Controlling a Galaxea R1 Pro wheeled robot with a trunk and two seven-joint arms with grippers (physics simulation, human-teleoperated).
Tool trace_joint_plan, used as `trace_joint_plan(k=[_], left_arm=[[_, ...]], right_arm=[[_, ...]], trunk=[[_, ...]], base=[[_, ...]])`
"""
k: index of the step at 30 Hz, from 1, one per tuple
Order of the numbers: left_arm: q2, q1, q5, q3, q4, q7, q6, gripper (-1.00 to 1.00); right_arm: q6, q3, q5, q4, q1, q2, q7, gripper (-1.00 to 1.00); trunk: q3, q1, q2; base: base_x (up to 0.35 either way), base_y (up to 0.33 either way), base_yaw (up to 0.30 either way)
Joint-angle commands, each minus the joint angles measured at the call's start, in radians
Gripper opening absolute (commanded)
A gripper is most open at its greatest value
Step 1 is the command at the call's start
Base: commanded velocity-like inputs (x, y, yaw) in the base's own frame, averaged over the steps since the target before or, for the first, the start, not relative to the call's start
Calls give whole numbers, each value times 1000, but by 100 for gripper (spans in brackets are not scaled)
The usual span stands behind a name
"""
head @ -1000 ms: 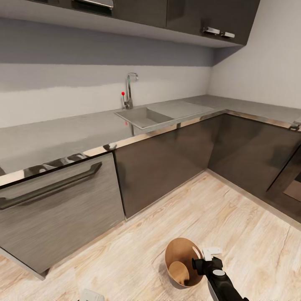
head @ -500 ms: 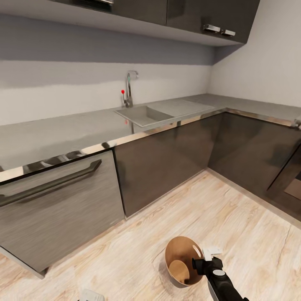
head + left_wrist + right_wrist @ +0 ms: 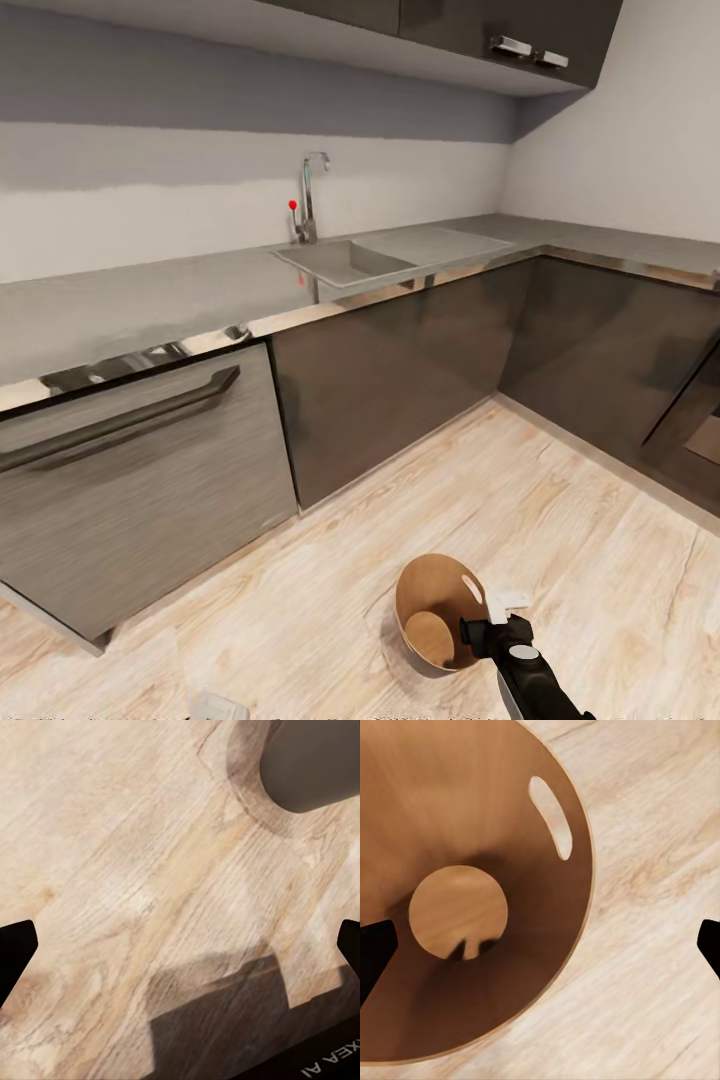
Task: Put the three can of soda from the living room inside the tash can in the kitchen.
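One bin (image 3: 438,612) stands on the wood floor (image 3: 560,520) of a kitchen, in front of dark cabinets and a grey counter (image 3: 150,310) with a sink (image 3: 345,260). It is round and bucket-like, glossy copper-brown inside, with an oval handle cutout (image 3: 550,817) near the rim. From above its bottom looks bare; no cans are visible. It probably handles as light, stiff and somewhat slick, and could tip if knocked at the rim; the cutout or the rim would be the natural places to hold it. The right gripper (image 3: 505,618) hangs just above the bin's near edge, fingers spread wide, holding nothing. In the left wrist view the left gripper's fingertips (image 3: 16,952) sit far apart over floor, also holding nothing.
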Motion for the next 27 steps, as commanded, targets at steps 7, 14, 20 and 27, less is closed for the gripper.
trace_joint_plan(k=[7, 14, 20, 27], left_arm=[[0, 0, 0, 0, 0, 0, 0, 100], [0, 0, 0, 0, 0, 0, 0, 100], [0, 0, 0, 0, 0, 0, 0, 100], [0, 0, 0, 0, 0, -1, 0, 100]], right_arm=[[0, 0, 0, 0, 0, 0, 0, 100], [0, 0, 0, 0, 0, 0, 0, 100], [0, 0, 0, 0, 0, 1, 0, 100], [0, 0, 0, 0, 0, 0, 0, 100]], trunk=[[-33, 27, -49], [-57, 42, -77], [-66, 50, -91], [-94, 77, -140]], base=[[0, 0, 0], [0, 0, 0], [0, 0, 0], [0, 0, 0]])
